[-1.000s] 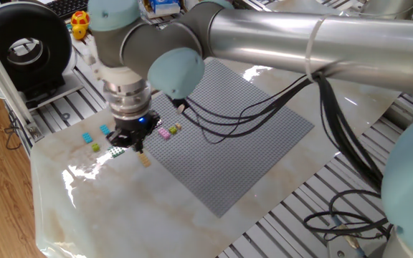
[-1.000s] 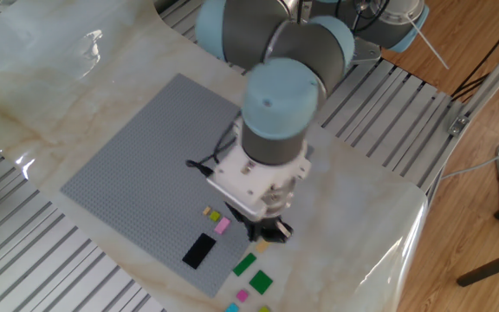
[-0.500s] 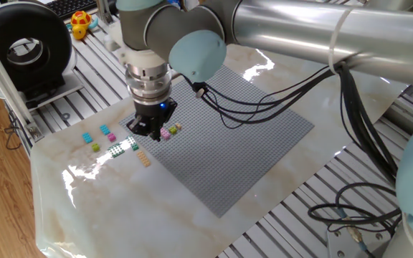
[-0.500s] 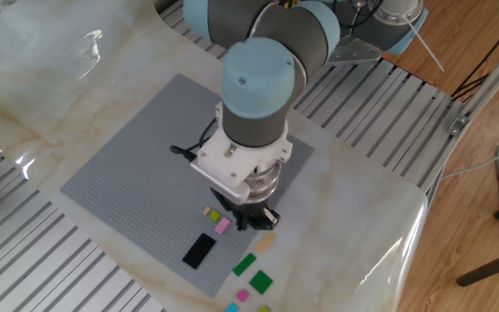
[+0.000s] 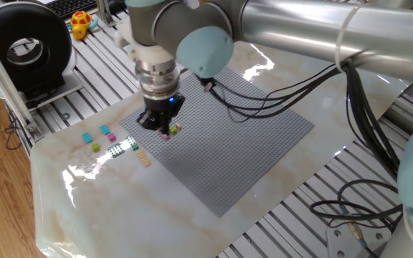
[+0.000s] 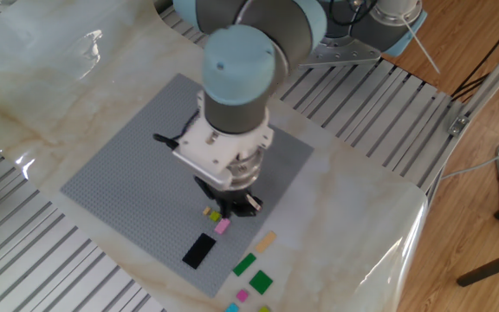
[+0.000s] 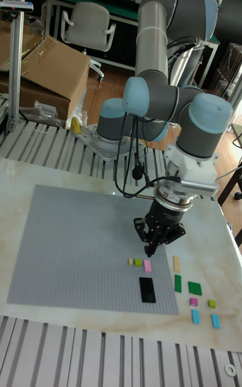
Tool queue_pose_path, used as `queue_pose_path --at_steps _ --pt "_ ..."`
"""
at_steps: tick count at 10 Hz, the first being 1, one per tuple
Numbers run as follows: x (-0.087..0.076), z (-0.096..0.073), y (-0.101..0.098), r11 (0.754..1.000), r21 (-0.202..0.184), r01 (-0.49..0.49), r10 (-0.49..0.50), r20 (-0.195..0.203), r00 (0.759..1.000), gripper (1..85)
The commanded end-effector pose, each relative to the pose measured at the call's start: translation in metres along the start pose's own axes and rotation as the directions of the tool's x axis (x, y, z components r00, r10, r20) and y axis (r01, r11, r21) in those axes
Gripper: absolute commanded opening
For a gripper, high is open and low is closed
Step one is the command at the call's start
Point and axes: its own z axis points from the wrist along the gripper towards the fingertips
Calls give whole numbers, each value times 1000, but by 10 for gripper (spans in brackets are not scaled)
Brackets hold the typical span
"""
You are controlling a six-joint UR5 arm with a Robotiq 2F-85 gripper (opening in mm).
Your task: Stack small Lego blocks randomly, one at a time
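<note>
Over the last second the gripper (image 7: 150,247) has travelled from the bare marble beside the tan block (image 6: 266,241) onto the corner of the grey baseplate (image 5: 257,136), and it now hangs just above the pink block (image 7: 147,266) and the small olive and tan pieces (image 7: 135,262) next to it. The tan block lies where it was, apart from the gripper, so it was not carried over. That suggests the arm is lining up on the pink block, either to pick it or to press down on it.

The fingers are closed and hold no brick; they read only as a dark tip in every view.

The tall fixed view lays out the whole supply: a black block (image 7: 146,289) on the plate, two green blocks (image 7: 187,285) on the marble, and pink, lime and cyan pieces near the table edge. One fixed view shows those cyan blocks (image 5: 87,137) well clear of the arm, but hides the black block behind the gripper.
</note>
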Motion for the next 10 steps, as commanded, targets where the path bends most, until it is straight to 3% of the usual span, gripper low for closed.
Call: queue_pose_path --at_steps 1,2,5,8,9,10 --pt "-1 -1 -14 1000 -27 4 -3 5 1000 13" --pt "-2 -1 -20 1000 -6 -17 17 10 1000 13" --pt "-9 -1 -27 1000 6 -22 22 17 1000 13" --pt "-20 5 -55 999 -16 43 -42 27 999 13" --pt "-21 7 -54 999 -33 37 -36 31 999 13" --pt "-20 8 -55 999 -25 36 -35 30 999 13"
